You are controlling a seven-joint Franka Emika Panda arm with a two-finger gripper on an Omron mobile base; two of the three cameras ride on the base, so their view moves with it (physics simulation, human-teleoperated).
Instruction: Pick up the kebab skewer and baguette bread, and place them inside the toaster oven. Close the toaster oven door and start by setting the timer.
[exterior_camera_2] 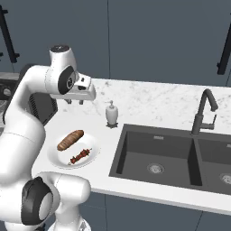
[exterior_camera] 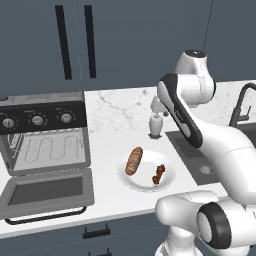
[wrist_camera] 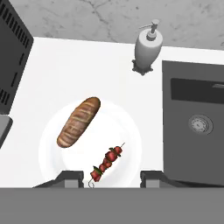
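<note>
White marble counter (exterior_camera: 110,145) runs from the toaster oven (exterior_camera: 45,135) at the 9 o'clock side of the left base view to the dark sink (exterior_camera_2: 153,155), whose rim cuts in just past the plate (exterior_camera: 170,180) at 3 o'clock. Bare counter lies between oven and plate, and more behind the plate up to the soap dispenser (wrist_camera: 148,47) at 12 o'clock. The toaster oven door (exterior_camera: 47,192) lies dropped flat toward the counter's front edge, its bar handle close to the lip, leaving the wire rack exposed.

In the hand view the gripper (wrist_camera: 111,177) hangs above the plate's near rim, its fingertips (wrist_camera: 70,177) standing apart with nothing between them and touching nothing.

On the plate lie the baguette bread (wrist_camera: 79,121), at about 10 o'clock from the plate's centre, and the kebab skewer (wrist_camera: 106,162), at about 5 o'clock; the two are apart, both slanted the same way.
</note>
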